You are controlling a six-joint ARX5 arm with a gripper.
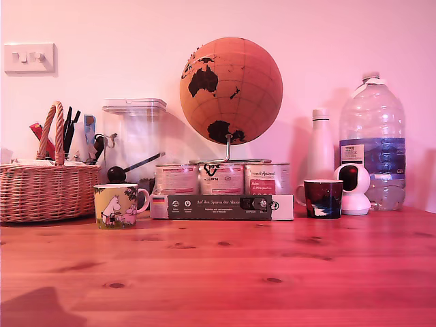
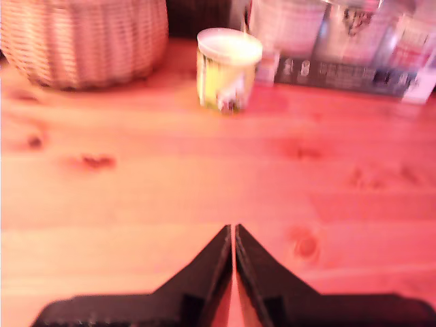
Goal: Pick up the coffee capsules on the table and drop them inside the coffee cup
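From the exterior view, the yellow-green hippo mug (image 1: 118, 205) stands on the wooden counter (image 1: 225, 272), between the wicker basket (image 1: 44, 191) and the long dark box (image 1: 221, 206). In the blurred wrist view, the hand (image 2: 233, 235) is closed, tips together, above bare wood well short of the mug (image 2: 227, 69).

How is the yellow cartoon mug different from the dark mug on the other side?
The yellow-green mug is pale with white and pink cartoon figures; the dark mug is nearly black with red and blue patches. The yellow-green mug stands beside the wicker basket at the exterior view's left; the dark mug stands by the white camera at its right. Both stand upright on the wooden table, each with a handle.
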